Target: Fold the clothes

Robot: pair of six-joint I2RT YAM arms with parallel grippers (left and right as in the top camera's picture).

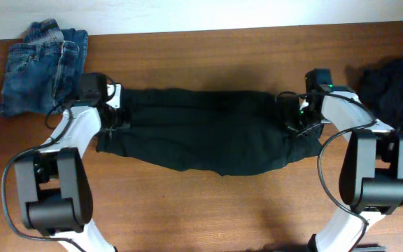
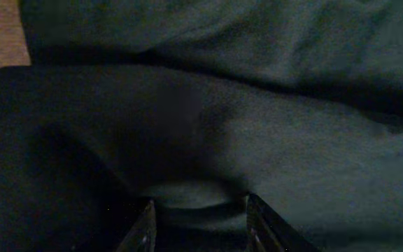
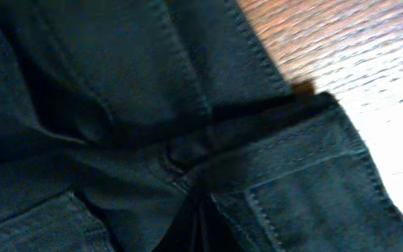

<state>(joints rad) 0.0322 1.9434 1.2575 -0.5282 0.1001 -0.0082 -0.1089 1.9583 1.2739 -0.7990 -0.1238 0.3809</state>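
A pair of black pants (image 1: 201,133) lies stretched sideways across the middle of the table. My left gripper (image 1: 115,112) is at the pants' left end. In the left wrist view its fingers (image 2: 200,222) stand apart over the dark cloth (image 2: 257,126), which bulges between them. My right gripper (image 1: 292,117) is at the pants' right end. In the right wrist view its fingers (image 3: 198,227) are closed together on a fold of the pants (image 3: 117,84), next to a stitched pocket (image 3: 313,189).
Folded blue jeans (image 1: 40,66) lie at the back left corner. A dark crumpled garment (image 1: 394,87) lies at the right edge. Bare wooden table (image 1: 208,203) shows in front of the pants and in the right wrist view (image 3: 355,49).
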